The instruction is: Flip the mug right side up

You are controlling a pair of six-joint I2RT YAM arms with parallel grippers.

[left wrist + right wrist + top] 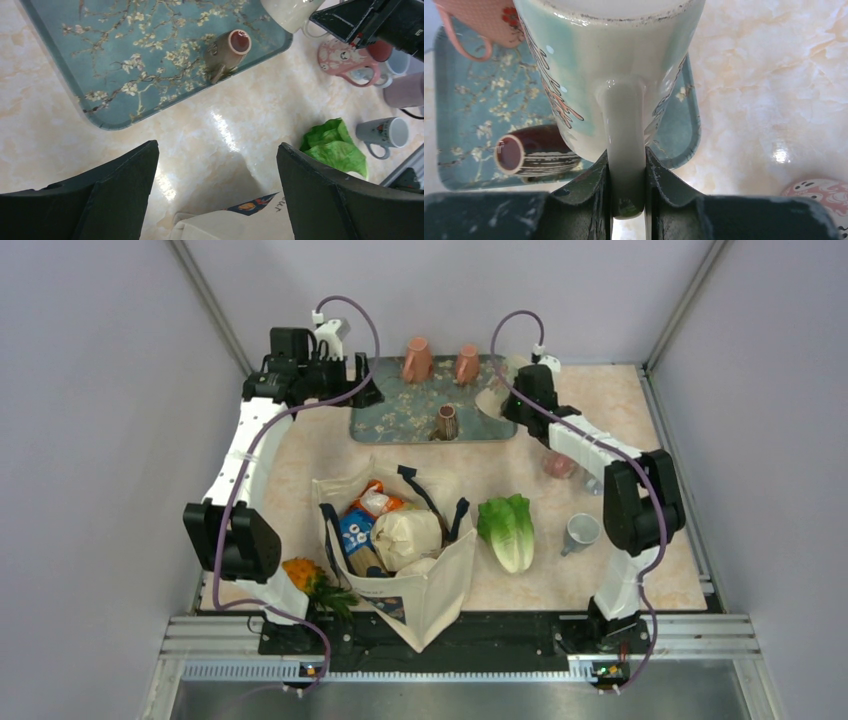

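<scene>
Mug (pixel 614 75) is in my right end effector (pixel 626 172): both fingers are closed tight on its handle, with the cream-and-teal body pointing away from the wrist camera. It hangs over the right-hand end of the blossom-patterned tray (pixel 464 125); I cannot tell whether it touches anything below. My left end effector (pixel 216 147) is spread wide and holds nothing, poised above the counter (pixel 560 580) near the tray's left edge.

That counter is pale marbled beige, closed in by plain lavender walls. A brown mug (pixel 534 155) stands on the tray, and two pink mugs (pixel 417 360) stand at the tray's far edge.

The right wrist view shows the pinch on the handle. The top view takes in the tote bag (pixel 400 550) of groceries, with a lettuce (pixel 510 530) just beside it and a grey mug (pixel 580 532) near the right arm.
</scene>
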